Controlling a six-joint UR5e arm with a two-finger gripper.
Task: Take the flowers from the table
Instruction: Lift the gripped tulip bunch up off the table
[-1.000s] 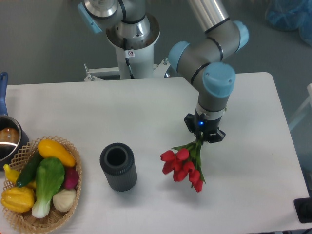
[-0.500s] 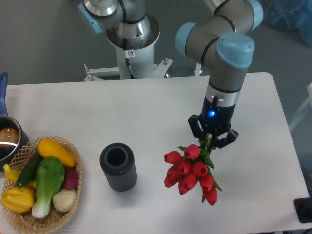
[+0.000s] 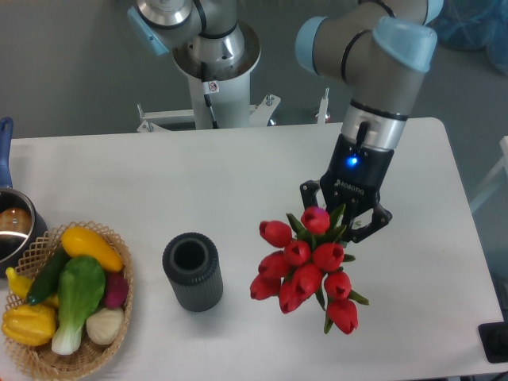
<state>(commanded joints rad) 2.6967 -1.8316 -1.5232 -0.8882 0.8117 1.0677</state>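
A bunch of red tulips, the flowers (image 3: 305, 266), hangs in the air above the right half of the white table (image 3: 238, 182), blooms toward the camera. My gripper (image 3: 344, 222) is shut on the green stems at the top of the bunch, its black fingers either side of them. The stems are mostly hidden behind the blooms.
A dark grey cylindrical vase (image 3: 192, 271) stands left of the flowers. At the front left is a wicker basket (image 3: 40, 349) of vegetables, with a pot (image 3: 12, 226) behind it at the table's left edge. The arm's base (image 3: 214, 63) is at the back.
The gripper has risen with the flowers in it; the bunch now looks larger and nearer the camera, and has lifted off the table.
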